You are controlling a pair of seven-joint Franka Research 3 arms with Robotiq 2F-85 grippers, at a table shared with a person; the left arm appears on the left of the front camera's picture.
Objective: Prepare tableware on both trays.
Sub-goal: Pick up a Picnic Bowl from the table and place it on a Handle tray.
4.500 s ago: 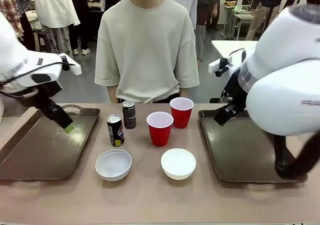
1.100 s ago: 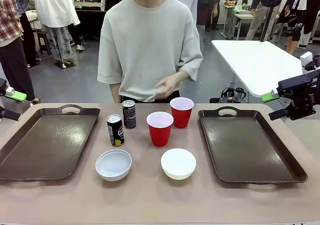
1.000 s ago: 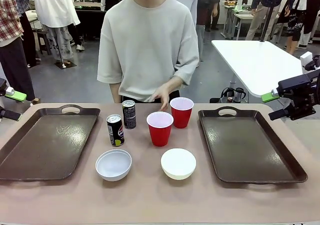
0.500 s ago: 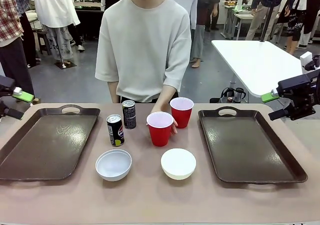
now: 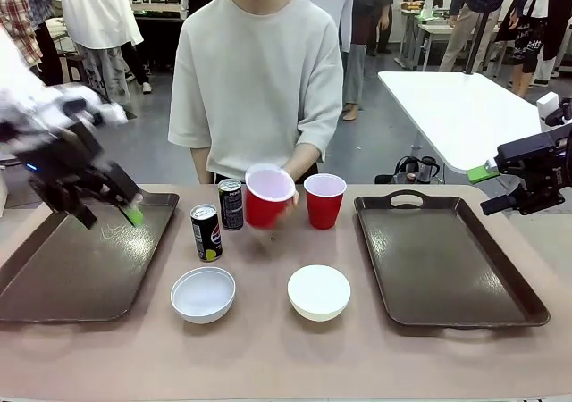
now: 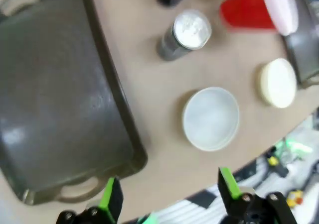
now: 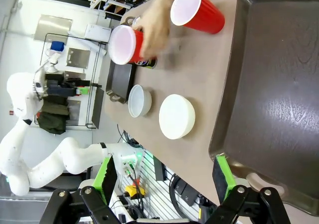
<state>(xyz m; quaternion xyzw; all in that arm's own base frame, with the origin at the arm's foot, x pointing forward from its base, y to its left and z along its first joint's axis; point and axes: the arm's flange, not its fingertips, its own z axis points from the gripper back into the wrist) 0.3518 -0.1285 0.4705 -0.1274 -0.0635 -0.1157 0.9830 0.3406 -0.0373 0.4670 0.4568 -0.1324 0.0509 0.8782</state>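
A person's hand lifts and tilts one red cup point(image 5: 268, 196) point(image 7: 125, 45) point(image 6: 251, 9) above the table's middle. The other red cup point(image 5: 323, 199) point(image 7: 197, 12) stands upright beside it. Two Pepsi cans point(image 5: 206, 232) point(image 5: 231, 204) and two white bowls point(image 5: 203, 294) point(image 5: 318, 291) rest between the trays. My left gripper point(image 5: 110, 216) point(image 6: 169, 194) hovers open and empty over the far part of the left tray point(image 5: 63, 277) point(image 6: 50, 94). Off the table's right edge, beside the bare right tray point(image 5: 447, 259) point(image 7: 279, 84), my right gripper point(image 5: 487, 190) point(image 7: 164, 179) is open and empty.
The person stands at the far side, right behind the cups and cans. A white table point(image 5: 456, 107) and other people are farther back. In the left wrist view a can point(image 6: 187, 35) and a bowl point(image 6: 211, 118) lie beside the tray's rim.
My left arm has swung in from the left edge to above the left tray. The person's hand took the nearer red cup, raised it and tipped it. My right arm moved away from above the right tray, then stayed still.
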